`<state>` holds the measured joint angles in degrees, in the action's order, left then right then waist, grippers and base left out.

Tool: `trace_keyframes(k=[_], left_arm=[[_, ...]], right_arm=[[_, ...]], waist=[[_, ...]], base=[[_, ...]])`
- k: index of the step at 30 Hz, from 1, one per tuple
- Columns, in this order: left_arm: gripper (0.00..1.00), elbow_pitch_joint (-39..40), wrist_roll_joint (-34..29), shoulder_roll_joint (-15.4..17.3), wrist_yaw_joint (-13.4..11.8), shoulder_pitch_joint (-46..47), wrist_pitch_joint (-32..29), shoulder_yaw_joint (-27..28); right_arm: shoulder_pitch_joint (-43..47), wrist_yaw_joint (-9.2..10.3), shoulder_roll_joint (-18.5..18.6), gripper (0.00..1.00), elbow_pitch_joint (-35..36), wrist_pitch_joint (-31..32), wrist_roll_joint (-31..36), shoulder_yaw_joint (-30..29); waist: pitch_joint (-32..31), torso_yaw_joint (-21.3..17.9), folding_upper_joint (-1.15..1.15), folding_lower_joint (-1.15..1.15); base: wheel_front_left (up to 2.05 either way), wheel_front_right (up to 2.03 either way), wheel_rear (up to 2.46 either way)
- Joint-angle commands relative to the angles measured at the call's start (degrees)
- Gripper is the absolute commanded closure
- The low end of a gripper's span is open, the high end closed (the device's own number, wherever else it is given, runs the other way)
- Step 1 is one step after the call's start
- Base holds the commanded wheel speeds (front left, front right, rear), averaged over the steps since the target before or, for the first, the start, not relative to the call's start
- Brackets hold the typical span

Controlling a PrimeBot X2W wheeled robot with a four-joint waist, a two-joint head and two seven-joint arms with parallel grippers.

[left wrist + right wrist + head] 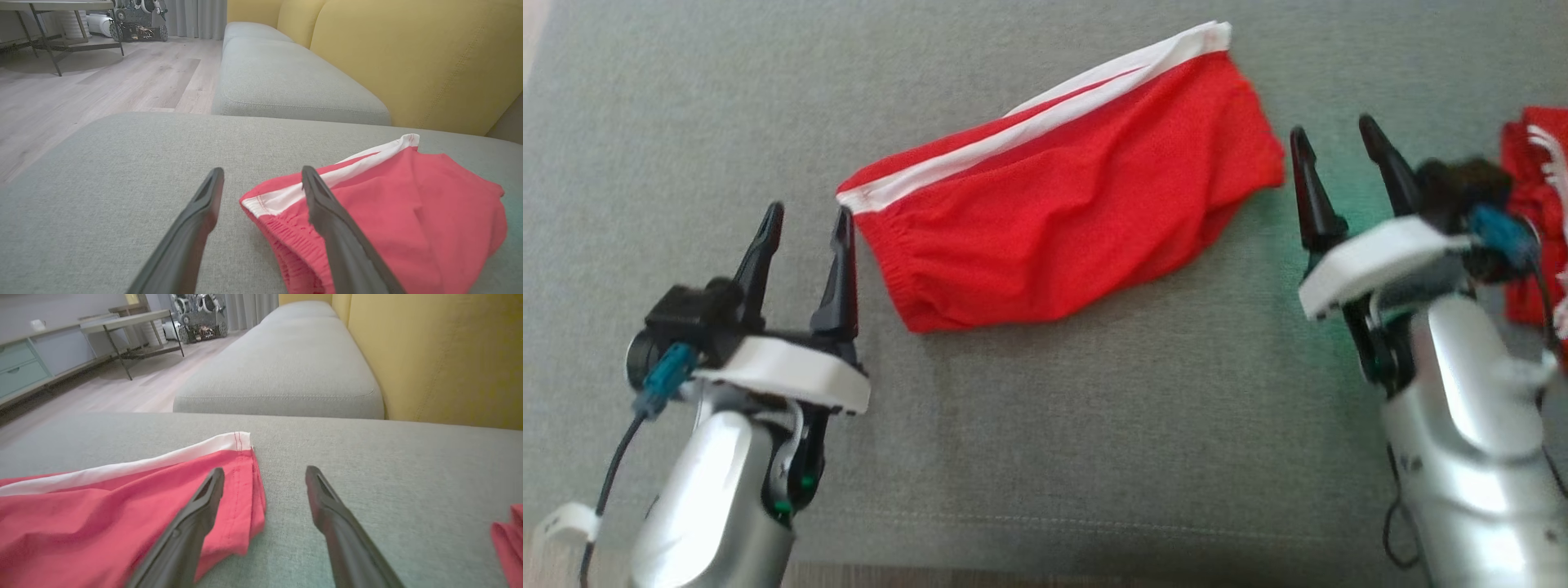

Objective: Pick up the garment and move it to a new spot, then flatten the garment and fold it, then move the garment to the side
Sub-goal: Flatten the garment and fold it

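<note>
Grey sofa seat cushion (1094, 457) is the work surface; a yellow backrest (429, 61) runs along its far edge, and a second grey cushion (286, 367) continues beyond a seam; pale wood floor (102, 81) lies off to the side.

Red shorts (1078, 220) lie on the seat cushion, roughly mid-surface, set on a diagonal and rumpled, with soft creases across the upper layer; neither gripper holds them. A white stripe (1045, 114) follows the far long edge; the gathered elastic waistband (890, 278) is the end toward the robot's left, and the stitched hem is the end toward its right.

A second piece of red cloth (1539, 204) sits at the right edge of the head view, partly behind the right arm; what it is cannot be told.

Left gripper (809, 212): fingers spread wide, nothing between them; inner fingertip just beside the waistband corner; contact cannot be told.

Right gripper (1333, 129): fingers likewise spread and empty; near finger just beside the hem end, over bare cushion.
</note>
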<state>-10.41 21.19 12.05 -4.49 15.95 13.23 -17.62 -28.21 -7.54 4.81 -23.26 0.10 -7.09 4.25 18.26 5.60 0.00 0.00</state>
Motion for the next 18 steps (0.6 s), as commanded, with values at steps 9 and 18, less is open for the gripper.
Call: trace_keyframes(k=[9,18], left_arm=[[0.0,-0.4,-0.18,-0.7,0.92,4.41,1.29,1.17],[0.0,-1.24,-0.39,-0.77,1.14,3.89,1.64,1.87]], right_arm=[[-10.37,0.05,0.16,0.0,-20.17,1.22,0.38,2.56],[-11.53,0.05,-1.18,1.0,-28.84,-3.18,-3.21,5.37]], waist=[[2.4,2.78,0.0,0.0],[1.4,2.01,0.0,0.0]], base=[[0.0,0.0,0.0],[0.0,0.0,0.0]])
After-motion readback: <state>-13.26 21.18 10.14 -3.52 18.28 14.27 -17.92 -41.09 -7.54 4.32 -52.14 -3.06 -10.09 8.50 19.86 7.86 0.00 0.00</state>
